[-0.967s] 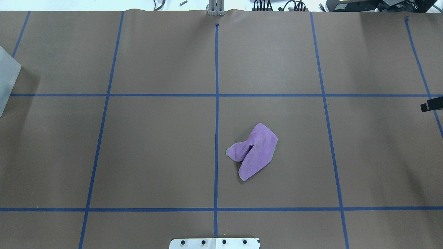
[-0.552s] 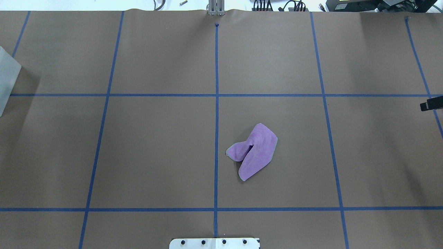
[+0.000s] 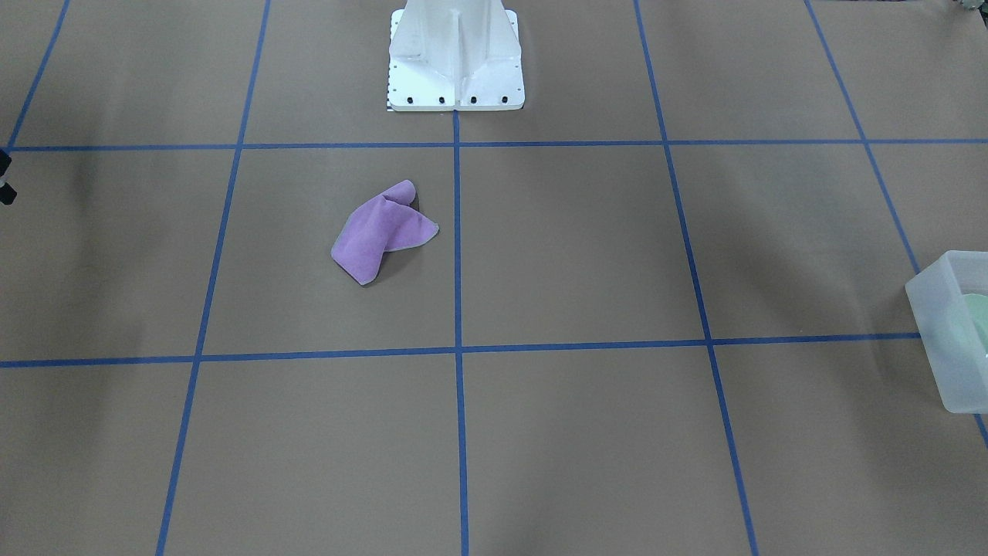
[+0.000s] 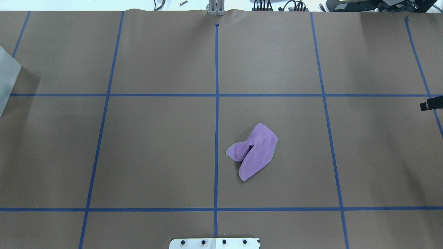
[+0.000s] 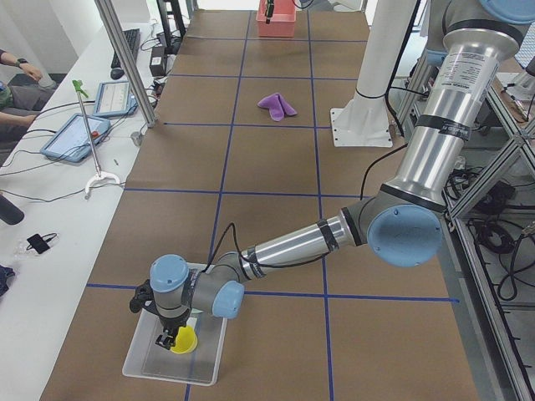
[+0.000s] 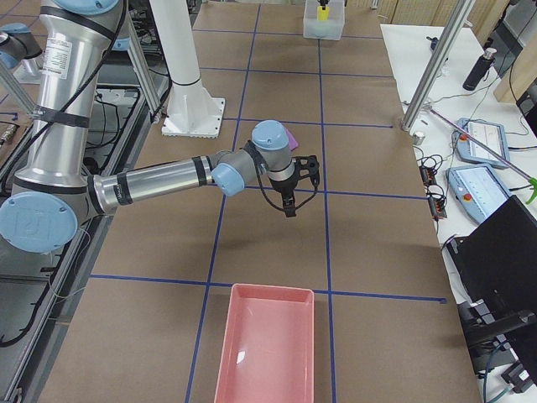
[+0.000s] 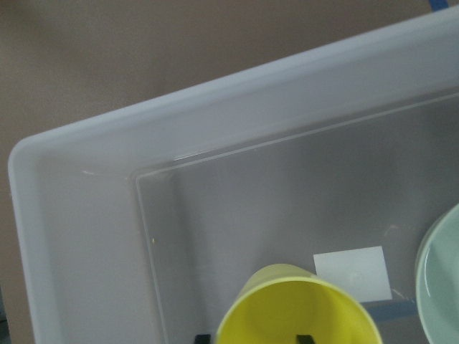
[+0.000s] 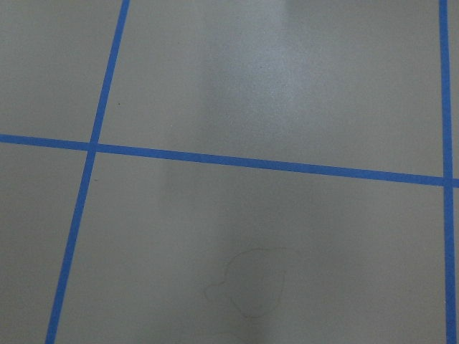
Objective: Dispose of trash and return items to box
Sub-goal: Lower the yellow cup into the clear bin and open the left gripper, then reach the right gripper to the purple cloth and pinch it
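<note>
The frosted white box (image 5: 146, 363) stands at the table's left end and also shows in the front-facing view (image 3: 943, 332) and the overhead view (image 4: 7, 77). The mint-green bowl (image 7: 441, 287) lies inside it, seen through the wall in the front-facing view (image 3: 976, 324). My left gripper (image 7: 254, 337) is over the box (image 7: 72, 215), opening to let go of the rim of a yellow cup (image 7: 301, 308), one finger inside and one outside. My right gripper (image 6: 289, 201) hangs empty above bare table near the right end. It is open.
A crumpled purple cloth (image 4: 256, 152) lies near the table's middle, just right of the centre line. A pink bin (image 6: 264, 348) stands at the table's right end. The white robot base (image 3: 455, 62) is at the near edge.
</note>
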You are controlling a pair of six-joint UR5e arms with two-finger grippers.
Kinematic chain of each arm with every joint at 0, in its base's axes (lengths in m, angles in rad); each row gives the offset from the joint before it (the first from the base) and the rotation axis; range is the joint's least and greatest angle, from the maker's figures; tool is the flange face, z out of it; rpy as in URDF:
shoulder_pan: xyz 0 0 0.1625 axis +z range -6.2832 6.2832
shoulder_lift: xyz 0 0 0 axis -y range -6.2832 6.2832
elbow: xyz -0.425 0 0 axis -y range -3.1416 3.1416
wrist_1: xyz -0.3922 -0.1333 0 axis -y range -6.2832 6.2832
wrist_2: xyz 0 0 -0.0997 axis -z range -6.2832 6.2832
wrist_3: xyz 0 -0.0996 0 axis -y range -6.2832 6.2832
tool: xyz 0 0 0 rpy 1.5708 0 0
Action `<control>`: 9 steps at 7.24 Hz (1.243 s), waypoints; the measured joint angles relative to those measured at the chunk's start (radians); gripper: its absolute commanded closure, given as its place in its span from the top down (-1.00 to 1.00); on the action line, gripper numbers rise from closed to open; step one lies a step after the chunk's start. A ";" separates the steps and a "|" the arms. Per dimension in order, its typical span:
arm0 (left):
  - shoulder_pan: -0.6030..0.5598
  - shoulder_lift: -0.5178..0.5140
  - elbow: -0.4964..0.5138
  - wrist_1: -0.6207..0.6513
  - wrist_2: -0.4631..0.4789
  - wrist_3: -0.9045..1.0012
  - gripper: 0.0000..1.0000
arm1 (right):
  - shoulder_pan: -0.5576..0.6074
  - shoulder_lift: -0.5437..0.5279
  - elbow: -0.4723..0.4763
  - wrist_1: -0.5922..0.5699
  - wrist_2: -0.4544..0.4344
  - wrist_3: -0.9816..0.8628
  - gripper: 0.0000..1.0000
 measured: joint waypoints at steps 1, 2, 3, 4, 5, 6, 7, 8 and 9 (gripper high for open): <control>-0.017 0.001 -0.085 0.085 -0.017 0.001 0.98 | 0.000 0.000 0.000 0.000 0.001 0.000 1.00; -0.031 0.004 -0.215 0.226 -0.046 -0.001 0.98 | -0.001 0.000 -0.001 0.000 0.001 0.001 1.00; -0.037 0.014 -0.354 0.370 -0.076 -0.020 0.98 | -0.001 0.000 -0.001 0.000 0.001 0.001 1.00; -0.035 0.037 -0.491 0.470 -0.105 -0.091 0.98 | -0.001 -0.001 -0.001 0.000 0.002 0.001 1.00; -0.014 0.076 -0.622 0.517 -0.130 -0.206 0.98 | -0.003 -0.001 -0.001 0.000 0.003 0.005 1.00; 0.026 0.119 -0.734 0.536 -0.143 -0.307 0.98 | -0.006 0.010 0.004 0.000 0.005 0.029 1.00; 0.060 0.153 -0.807 0.541 -0.151 -0.372 0.98 | -0.024 0.042 0.012 -0.001 0.005 0.089 1.00; 0.077 0.175 -0.845 0.540 -0.155 -0.400 0.98 | -0.064 0.090 0.021 -0.003 -0.002 0.183 1.00; 0.083 0.199 -0.870 0.539 -0.157 -0.407 0.98 | -0.118 0.140 0.034 -0.008 -0.026 0.280 1.00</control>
